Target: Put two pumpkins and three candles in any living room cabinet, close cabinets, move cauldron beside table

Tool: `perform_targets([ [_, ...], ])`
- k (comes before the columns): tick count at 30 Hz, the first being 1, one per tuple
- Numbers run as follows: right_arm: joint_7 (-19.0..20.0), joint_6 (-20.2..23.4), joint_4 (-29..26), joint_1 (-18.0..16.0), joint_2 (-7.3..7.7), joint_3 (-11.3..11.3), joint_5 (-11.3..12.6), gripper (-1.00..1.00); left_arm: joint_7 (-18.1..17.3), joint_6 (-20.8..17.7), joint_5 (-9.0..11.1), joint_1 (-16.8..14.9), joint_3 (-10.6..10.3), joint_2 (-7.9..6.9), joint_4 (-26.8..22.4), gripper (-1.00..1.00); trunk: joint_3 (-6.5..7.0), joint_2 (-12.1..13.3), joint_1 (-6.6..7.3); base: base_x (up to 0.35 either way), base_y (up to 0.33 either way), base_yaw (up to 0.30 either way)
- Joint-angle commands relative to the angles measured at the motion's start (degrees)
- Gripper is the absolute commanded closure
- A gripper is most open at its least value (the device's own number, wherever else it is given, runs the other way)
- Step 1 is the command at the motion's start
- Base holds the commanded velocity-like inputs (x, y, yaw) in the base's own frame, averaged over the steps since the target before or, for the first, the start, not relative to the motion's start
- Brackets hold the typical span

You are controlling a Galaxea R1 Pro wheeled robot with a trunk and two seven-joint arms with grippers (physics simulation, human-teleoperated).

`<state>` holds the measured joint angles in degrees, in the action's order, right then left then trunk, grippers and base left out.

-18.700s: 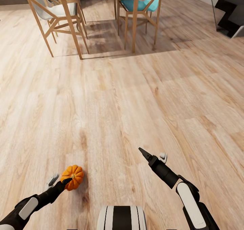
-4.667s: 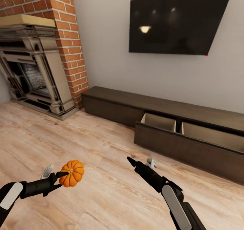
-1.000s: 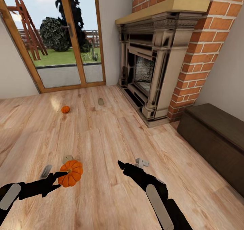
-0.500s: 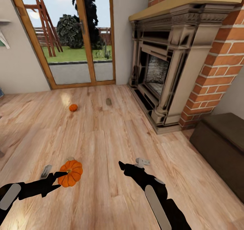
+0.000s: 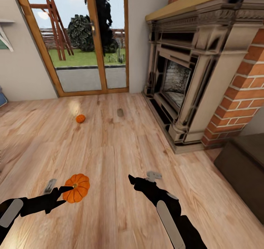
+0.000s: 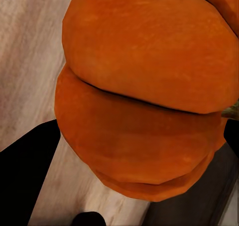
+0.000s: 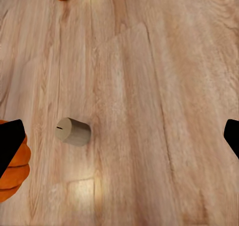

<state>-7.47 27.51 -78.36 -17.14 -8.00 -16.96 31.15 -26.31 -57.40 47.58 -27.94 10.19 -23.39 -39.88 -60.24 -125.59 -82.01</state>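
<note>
Pumpkins are your business at this step: one [image 5: 76, 187] sits clenched in your left gripper [image 5: 66, 190], low in front of you, and the second pumpkin [image 5: 80, 118] lies on the floor [image 5: 121, 150] well ahead, near the glass door [image 5: 73, 40]. Your right gripper [image 5: 141, 178] hangs spread and empty; beneath it a candle [image 7: 73, 131] lies tipped on the boards, and another candle [image 5: 120, 112] rests beyond, nearer the fireplace [image 5: 183, 76]. Judging by this, you could pick up the near candle, then carry both to the cabinet [image 5: 242, 168] at your right.

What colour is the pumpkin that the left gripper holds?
Bright orange pumpkin, with darker grooves; clearest in the left wrist view.
</note>
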Motion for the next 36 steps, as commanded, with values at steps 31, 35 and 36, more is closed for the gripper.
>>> perform_targets([
  [31,-1.63,0.30,-0.73,0.00,-0.07,-0.12,-0.04,-1.00,0.12,0.01,0.32,-0.01,-0.18,0.18,-0.03,1.00,0.37,0.00,0.00,0.294,-0.170,0.169],
  [35,-3.47,0.39,-0.71,0.00,-0.21,-1.09,-0.04,-1.00,0.12,0.01,0.32,-0.01,-0.23,0.18,-0.05,1.00,0.16,0.00,0.00,0.284,-0.209,0.245],
  [36,-4.08,0.38,-0.72,0.00,-0.23,-1.80,-0.04,-1.00,0.12,0.00,0.32,-0.01,-0.22,0.18,-0.04,1.00,0.11,0.00,0.00,0.284,-0.152,0.245],
])
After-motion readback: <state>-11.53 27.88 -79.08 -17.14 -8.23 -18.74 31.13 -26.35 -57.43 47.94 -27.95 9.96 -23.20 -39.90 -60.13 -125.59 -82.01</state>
